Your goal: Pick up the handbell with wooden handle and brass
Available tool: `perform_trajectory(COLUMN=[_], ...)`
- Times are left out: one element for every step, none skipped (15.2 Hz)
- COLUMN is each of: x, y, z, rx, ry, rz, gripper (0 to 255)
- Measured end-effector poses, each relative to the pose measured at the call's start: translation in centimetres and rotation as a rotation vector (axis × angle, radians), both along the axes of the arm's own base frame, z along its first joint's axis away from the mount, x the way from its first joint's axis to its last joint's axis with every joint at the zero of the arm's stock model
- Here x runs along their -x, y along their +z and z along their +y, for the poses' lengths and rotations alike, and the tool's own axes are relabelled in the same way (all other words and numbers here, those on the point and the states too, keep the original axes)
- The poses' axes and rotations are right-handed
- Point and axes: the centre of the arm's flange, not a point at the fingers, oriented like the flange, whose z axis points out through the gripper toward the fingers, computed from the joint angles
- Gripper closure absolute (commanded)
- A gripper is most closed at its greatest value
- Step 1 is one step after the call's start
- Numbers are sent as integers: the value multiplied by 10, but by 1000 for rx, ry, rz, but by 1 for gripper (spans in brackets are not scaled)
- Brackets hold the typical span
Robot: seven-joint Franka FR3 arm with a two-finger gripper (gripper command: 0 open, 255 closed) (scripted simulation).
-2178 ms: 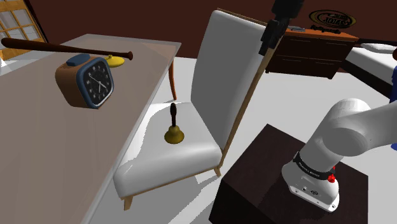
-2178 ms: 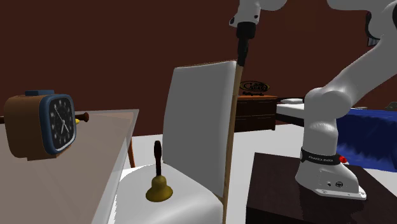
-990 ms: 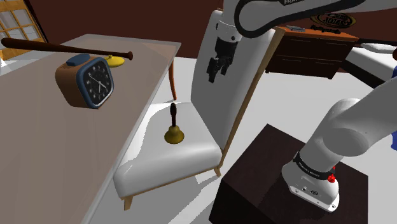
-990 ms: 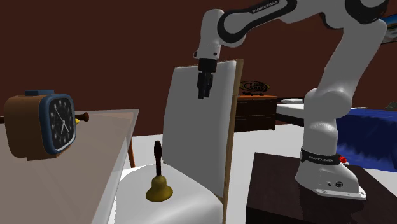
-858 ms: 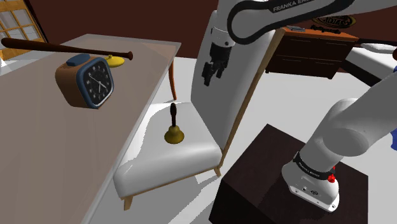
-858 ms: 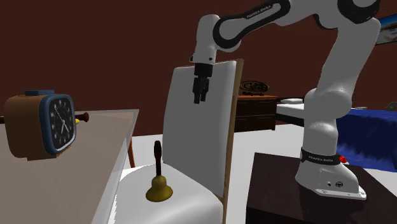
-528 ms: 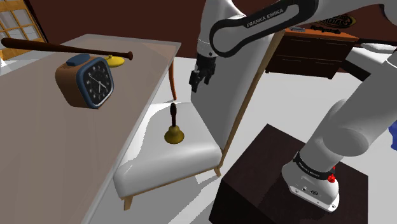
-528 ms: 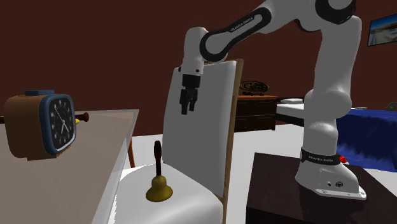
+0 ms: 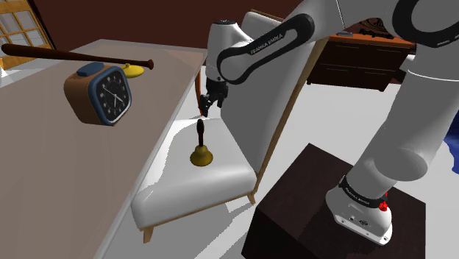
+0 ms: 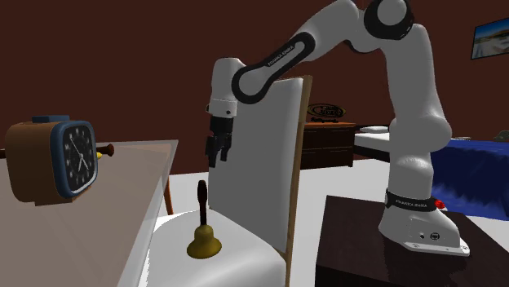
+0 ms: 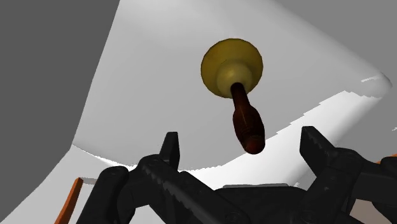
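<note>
Brass-yellow handbell (image 9: 200,147) w/ dark brown handle (image 9: 199,133), upright on white chair (image 9: 213,180).

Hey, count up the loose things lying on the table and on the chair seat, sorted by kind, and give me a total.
bell: 1
clock: 1
bat: 1
small yellow thing: 1
Total: 4

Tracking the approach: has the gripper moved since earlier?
Yes: in the shoulder view the gripper dropped leftward across the chair back to just above the handbell.
</note>
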Motion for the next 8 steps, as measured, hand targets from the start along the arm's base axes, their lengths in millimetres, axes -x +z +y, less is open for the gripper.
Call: perform_trajectory(x=[-8,-19,-27,-36,-45,-50,-51,-54], y=[-8,-15,-25,-33,-42,-48,-53,-59], z=[2,6,11,16,24,27,29,29], rx=[-1,-2,-3,-4,-5,-5,-6,-6], ry=[2,3,5,7,9,10,10,11], rz=[0,-1,-1,-1,-2,-2,-2,-3], gripper=[0,0,0,0,0,0,0,0])
